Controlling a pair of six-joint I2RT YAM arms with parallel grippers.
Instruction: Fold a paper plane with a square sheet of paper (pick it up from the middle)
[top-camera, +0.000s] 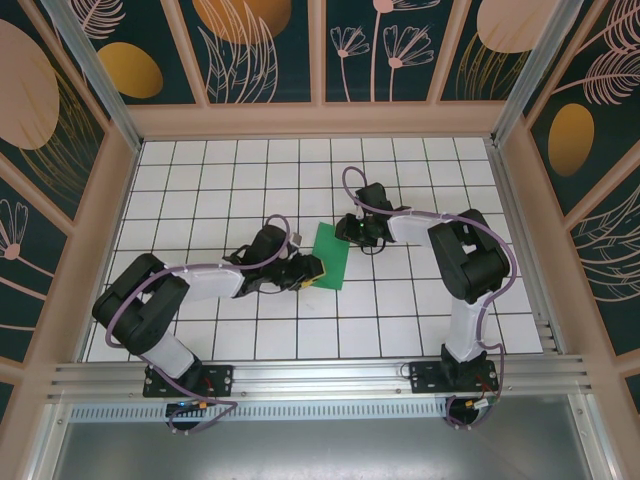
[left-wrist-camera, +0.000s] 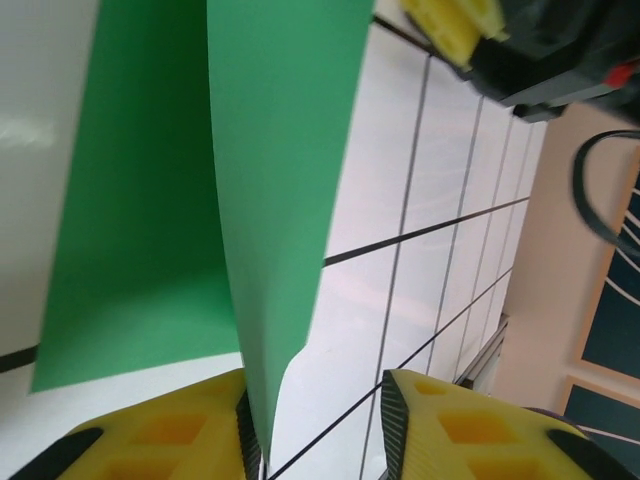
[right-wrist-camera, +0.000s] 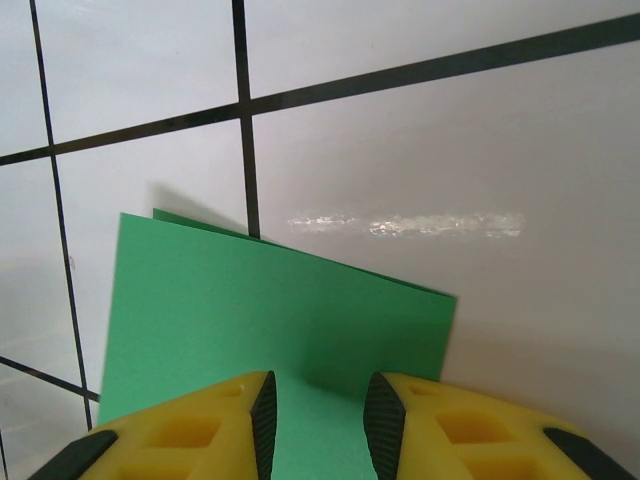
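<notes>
Square sheet of paper (top-camera: 330, 255) stands between spread left hand (left-wrist-camera: 318, 420); right hand (right-wrist-camera: 315, 412) spread.

We count one square sheet of paper (top-camera: 330, 256), green, with two layers showing where it is folded over. There is one table (top-camera: 400, 320), tiled in white squares. We count two arms, a left arm (top-camera: 190, 285) and a right arm (top-camera: 462, 255), and two black base plates (top-camera: 190, 381), one under each. Each arm carries one pincer, two in all: the left pincer (top-camera: 305, 272) and the right pincer (top-camera: 352, 230). Each pincer has two yellow fingers (right-wrist-camera: 190, 425), four altogether. We count two purple cables (top-camera: 345, 185), one along each arm.
</notes>
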